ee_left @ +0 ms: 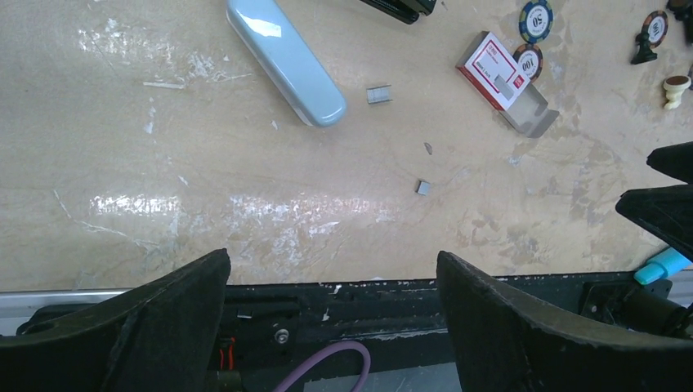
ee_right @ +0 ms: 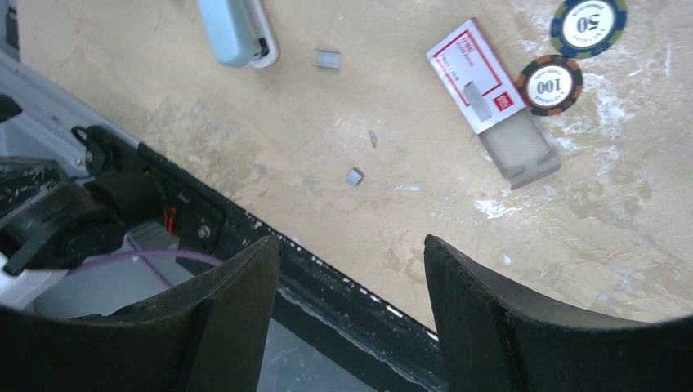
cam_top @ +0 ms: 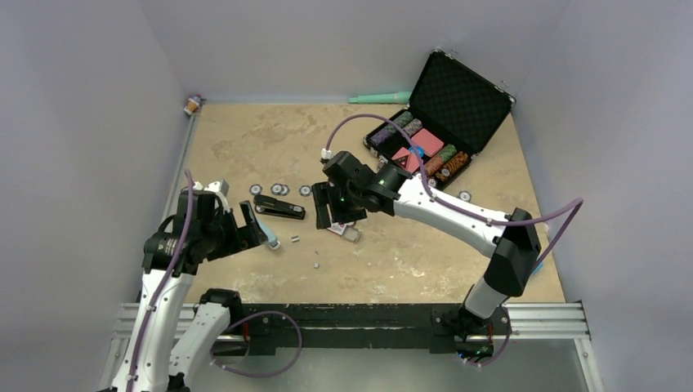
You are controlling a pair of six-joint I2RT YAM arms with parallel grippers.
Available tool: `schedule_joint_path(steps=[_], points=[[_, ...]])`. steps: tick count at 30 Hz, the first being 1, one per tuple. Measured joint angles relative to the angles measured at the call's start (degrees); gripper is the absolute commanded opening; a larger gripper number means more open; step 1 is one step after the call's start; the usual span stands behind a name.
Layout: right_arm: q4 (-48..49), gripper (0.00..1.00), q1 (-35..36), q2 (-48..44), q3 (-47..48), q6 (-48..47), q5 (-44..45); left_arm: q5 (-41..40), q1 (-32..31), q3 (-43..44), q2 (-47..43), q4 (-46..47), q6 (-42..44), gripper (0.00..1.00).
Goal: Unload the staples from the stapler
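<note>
The stapler [cam_top: 279, 207] is found lying left of centre, with the staples [ee_left: 378, 94] loose near a pale blue stapler [ee_left: 286, 61]. The left gripper [ee_left: 333, 261] is seen spread fully and the right gripper [ee_right: 351, 245] partly, nothing being held by either. It is judged that the tiny strip could be scattered if brushed by a passing finger.

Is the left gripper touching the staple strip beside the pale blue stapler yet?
Apart. The left wrist view shows bare table between the open left gripper and the staple strip, which lies near the pale blue stapler.
</note>
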Motion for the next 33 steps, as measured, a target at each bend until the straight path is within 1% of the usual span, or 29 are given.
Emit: schedule_joint_path(steps=[7,14,16,20,25,33], points=[[-0.1,0.66,0.2,4.3,0.5,2.9,4.2,-1.4,0.1,-1.2,1.5,2.0,-1.2,1.0],[0.2,0.58,2.6,13.3,1.1,4.8,5.8,-1.5,0.1,-1.6,0.2,2.8,-1.4,1.0],[0.5,0.57,3.8,16.2,1.5,5.0,5.6,-1.5,0.1,-1.8,0.3,3.1,-1.4,1.0],[1.4,0.48,5.4,19.8,1.6,5.3,4.3,-1.8,0.2,-1.9,0.3,3.0,-1.5,1.0],[1.8,0.39,6.4,21.0,1.7,5.8,3.6,-1.9,0.2,-1.9,0.3,3.0,-1.5,1.0],[2.4,0.37,7.3,21.6,3.4,6.8,3.6,-2.2,0.2,-1.9,1.4,3.0,-1.9,1.0]])
